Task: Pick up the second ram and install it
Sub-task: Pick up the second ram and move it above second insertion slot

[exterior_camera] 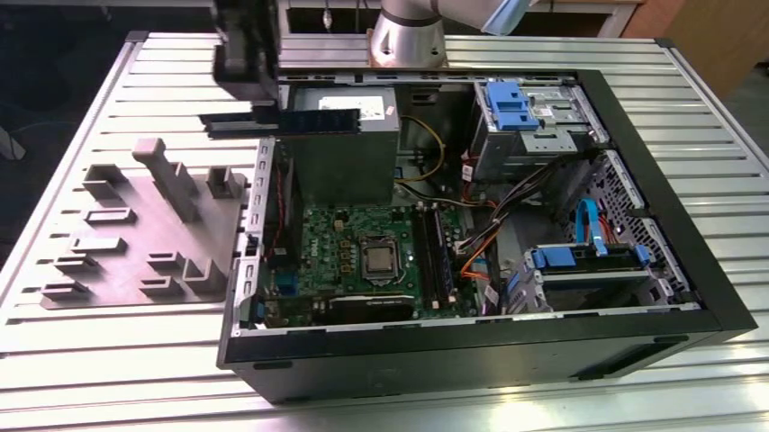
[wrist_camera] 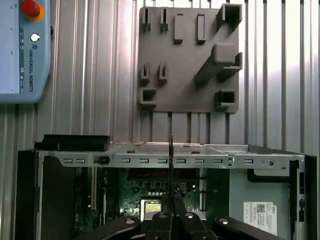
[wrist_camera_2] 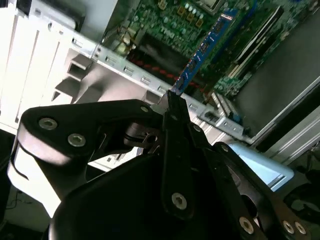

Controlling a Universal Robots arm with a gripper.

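Gripper (wrist_camera_2: 172, 101) is poised over the rear edge of the open computer case (exterior_camera: 711, 297), beside the power supply (exterior_camera: 346, 166). The second ram (exterior_camera: 319, 120) is clamped between its fingers, held level above the case.

Slatted aluminium table (exterior_camera: 96, 360), open computer case (exterior_camera: 481, 360) resting under the claw (exterior_camera: 256, 110), grey fixture plate (exterior_camera: 126, 250) flat alongside, off to the claw's side.

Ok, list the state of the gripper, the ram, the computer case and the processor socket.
gripper, shut on the second ram
second ram, held in the air over the computer case, not in a slot
computer case, side open, inside exposed
processor socket, uncovered, chip showing
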